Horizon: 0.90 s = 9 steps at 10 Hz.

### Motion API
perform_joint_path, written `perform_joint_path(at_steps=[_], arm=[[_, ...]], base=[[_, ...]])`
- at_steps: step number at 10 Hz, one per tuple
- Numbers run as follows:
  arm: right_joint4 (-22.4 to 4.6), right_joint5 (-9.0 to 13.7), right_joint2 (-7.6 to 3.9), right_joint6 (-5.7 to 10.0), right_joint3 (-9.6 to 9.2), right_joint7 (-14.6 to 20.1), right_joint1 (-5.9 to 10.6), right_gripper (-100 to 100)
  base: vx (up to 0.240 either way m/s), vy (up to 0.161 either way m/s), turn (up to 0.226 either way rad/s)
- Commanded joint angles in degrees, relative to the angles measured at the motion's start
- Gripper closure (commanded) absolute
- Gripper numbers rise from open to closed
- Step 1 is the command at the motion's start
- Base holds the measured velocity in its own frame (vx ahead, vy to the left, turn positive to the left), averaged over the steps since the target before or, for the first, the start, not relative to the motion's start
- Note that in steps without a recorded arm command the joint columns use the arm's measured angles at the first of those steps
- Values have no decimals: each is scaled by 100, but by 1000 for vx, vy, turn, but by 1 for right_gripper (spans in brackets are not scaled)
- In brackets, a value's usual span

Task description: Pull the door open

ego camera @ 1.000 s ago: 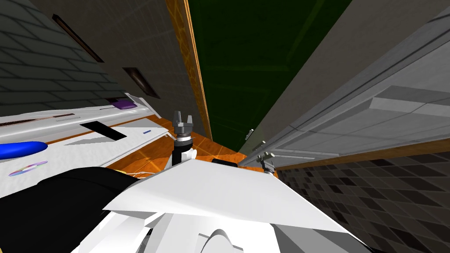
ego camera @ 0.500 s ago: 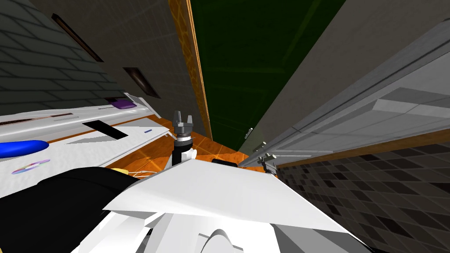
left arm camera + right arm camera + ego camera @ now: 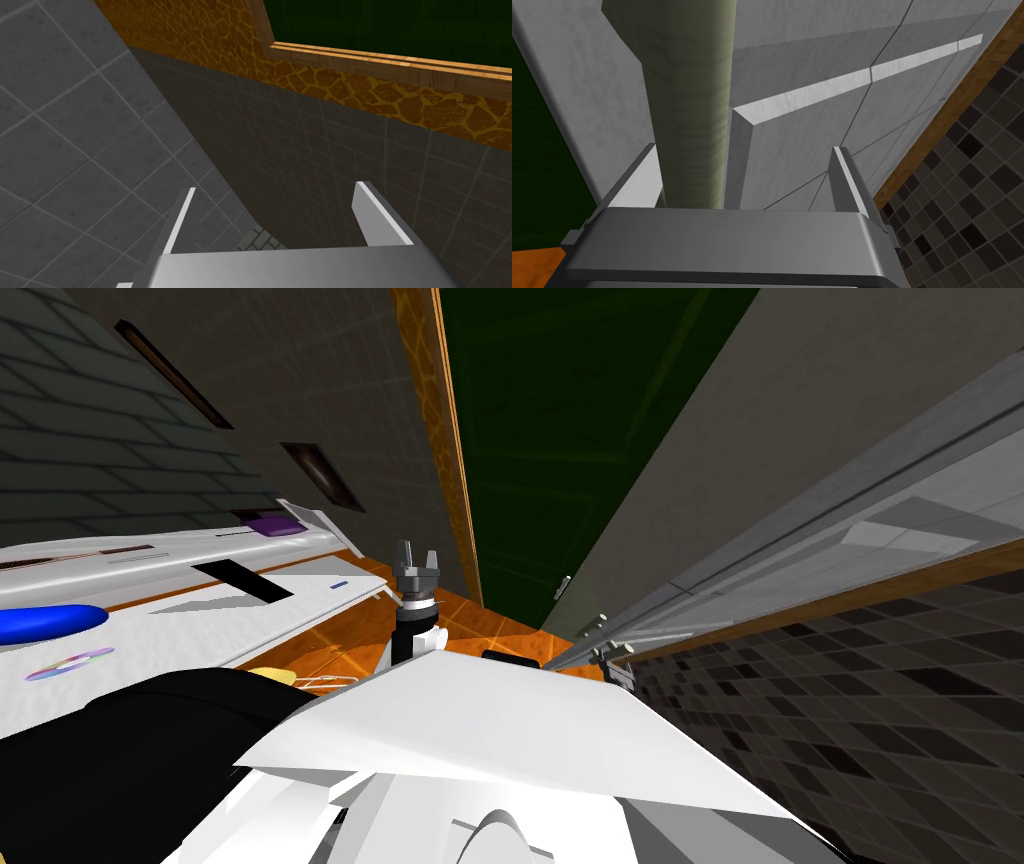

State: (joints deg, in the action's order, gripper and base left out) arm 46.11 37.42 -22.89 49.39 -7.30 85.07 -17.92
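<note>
The grey panelled door (image 3: 800, 558) stands ajar on my right, with a dark green area (image 3: 560, 418) showing through the opening. Its lever handle (image 3: 612, 645) sticks out near the door's free edge. My right gripper (image 3: 612, 662) sits at that handle. In the right wrist view the olive-grey handle bar (image 3: 687, 100) runs between the fingers of the right gripper (image 3: 744, 147), close against one finger (image 3: 639, 175) and well apart from the other, in front of the door panel (image 3: 837, 115). The fingers stand open around the bar. My left gripper (image 3: 417, 554) hangs open and empty ahead of my chest, also seen as the left gripper (image 3: 277, 187).
A white counter (image 3: 200, 608) runs along my left with a blue object (image 3: 40, 624), a disc (image 3: 70, 670) and a purple item (image 3: 276, 526) on it. An orange-patterned door frame (image 3: 440, 438) borders the opening. The floor (image 3: 480, 630) is orange. A dark tiled wall (image 3: 850, 718) lies to the right.
The door has swung further: its panelled face has drawn away to the right in the head view and the opening beside it has widened. The right gripper stays at the handle.
</note>
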Motion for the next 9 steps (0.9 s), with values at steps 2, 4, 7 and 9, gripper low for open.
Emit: perform_joint_path(at_steps=[2,4,7,9], arm=[[5,148,-114,-159,92,-142,-184,100],[5,148,-114,-159,92,-142,-184,100],[5,148,-114,-159,92,-142,-184,100],[5,148,-114,-159,92,-142,-184,100]], base=[[-58,-7,-12],[-96,-9,-2],[2,-5,-19],[0,0,0]])
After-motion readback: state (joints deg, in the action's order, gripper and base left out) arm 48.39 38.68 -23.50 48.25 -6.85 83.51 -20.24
